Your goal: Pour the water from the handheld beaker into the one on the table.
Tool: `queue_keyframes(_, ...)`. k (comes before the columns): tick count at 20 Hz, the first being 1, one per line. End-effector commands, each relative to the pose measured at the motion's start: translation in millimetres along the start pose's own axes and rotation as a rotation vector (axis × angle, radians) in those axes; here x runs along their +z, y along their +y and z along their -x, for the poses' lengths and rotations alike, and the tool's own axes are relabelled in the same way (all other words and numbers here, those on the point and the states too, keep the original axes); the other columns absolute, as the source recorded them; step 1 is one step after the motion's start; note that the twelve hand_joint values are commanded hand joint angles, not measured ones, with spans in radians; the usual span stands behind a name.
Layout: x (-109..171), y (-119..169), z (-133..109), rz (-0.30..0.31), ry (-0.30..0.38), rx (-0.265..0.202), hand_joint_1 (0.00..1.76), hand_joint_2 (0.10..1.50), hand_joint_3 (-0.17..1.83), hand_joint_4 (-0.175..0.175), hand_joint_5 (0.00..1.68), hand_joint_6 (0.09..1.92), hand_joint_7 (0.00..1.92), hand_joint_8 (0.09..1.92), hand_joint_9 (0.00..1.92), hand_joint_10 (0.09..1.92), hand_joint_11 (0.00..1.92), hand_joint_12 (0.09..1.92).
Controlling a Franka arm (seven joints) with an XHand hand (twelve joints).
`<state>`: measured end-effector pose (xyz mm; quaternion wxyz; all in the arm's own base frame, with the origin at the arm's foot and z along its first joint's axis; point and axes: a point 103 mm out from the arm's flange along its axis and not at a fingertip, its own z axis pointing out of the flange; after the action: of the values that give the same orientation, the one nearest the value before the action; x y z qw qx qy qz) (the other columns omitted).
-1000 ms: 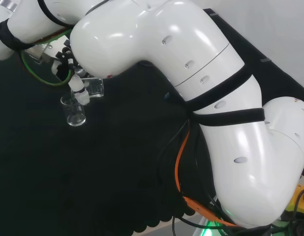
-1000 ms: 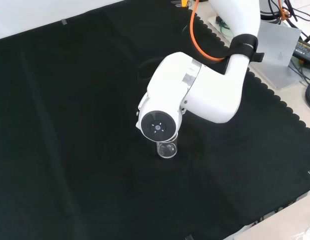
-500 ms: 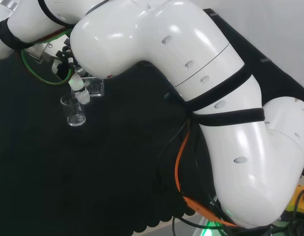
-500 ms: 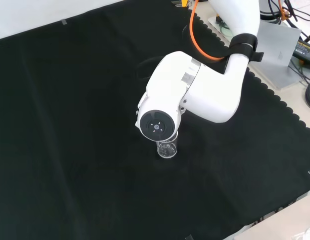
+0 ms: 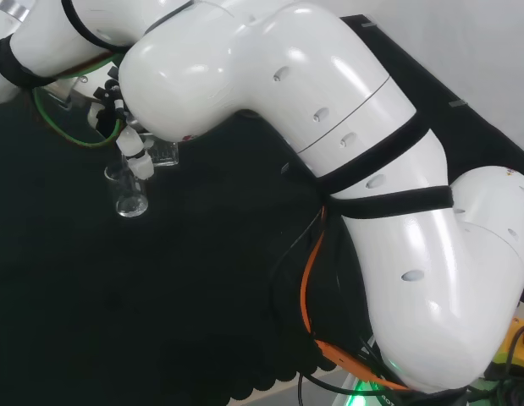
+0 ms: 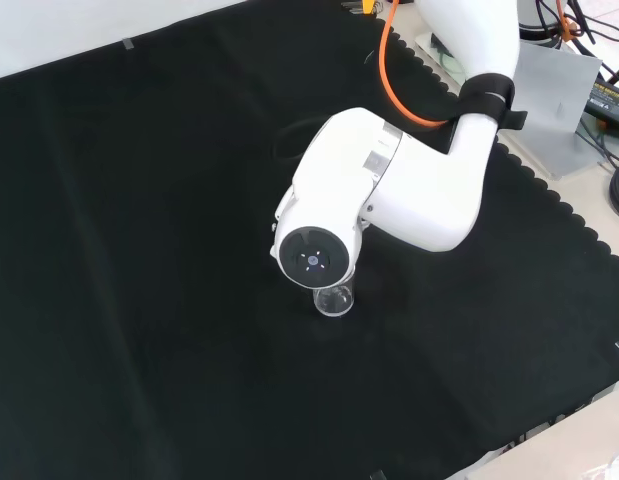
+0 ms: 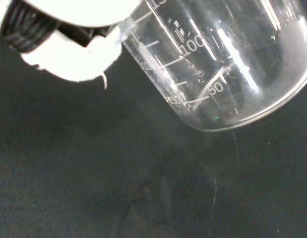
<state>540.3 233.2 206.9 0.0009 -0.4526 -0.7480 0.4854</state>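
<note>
In the head view the hand (image 5: 118,118) hangs under the arm's white link, its fingers curled round a clear glass beaker (image 5: 165,152) that is tipped over. A fingertip (image 5: 136,161) reaches down beside it. Just below and left of it a second clear beaker (image 5: 129,191) stands upright on the black cloth. In the wrist view the held beaker (image 7: 217,64) is close and tilted, with a little water low in it near its printed scale and a white fingertip (image 7: 76,57) against its wall. In the front view the standing beaker (image 6: 334,298) shows just under the link's round grey cap.
The arm's big white links (image 5: 346,169) stand at the right of the head view, with orange and black cables (image 5: 308,288) below them. A green cable (image 5: 75,135) loops by the hand. Black cloth (image 6: 139,250) spreads wide around the standing beaker.
The arm's links have shifted slightly to the left in the head view, but the hand with its beaker has hardly moved. The standing beaker has stayed in place.
</note>
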Motion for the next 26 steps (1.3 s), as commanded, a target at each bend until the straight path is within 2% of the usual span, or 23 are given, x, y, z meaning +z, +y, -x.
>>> queue_keyframes(1, 2.4, -0.7, -1.3, -0.005, -0.004, -0.006, 1.12, 0.63, 0.72, 0.175, 1.26, 0.72, 1.66, 0.09, 1.56, 0.09, 1.11, 0.91)
queue_keyframes(6, -1.9, 0.8, -6.9, -0.028, -0.021, -0.002, 1.12, 0.63, 0.73, 0.175, 1.26, 0.72, 1.66, 0.09, 1.56, 0.09, 1.11, 0.91)
queue_keyframes(26, 2.0, 1.2, -4.4, -0.039, -0.015, -0.008, 1.12, 0.63, 0.73, 0.175, 1.26, 0.73, 1.66, 0.09, 1.57, 0.09, 1.11, 0.91)
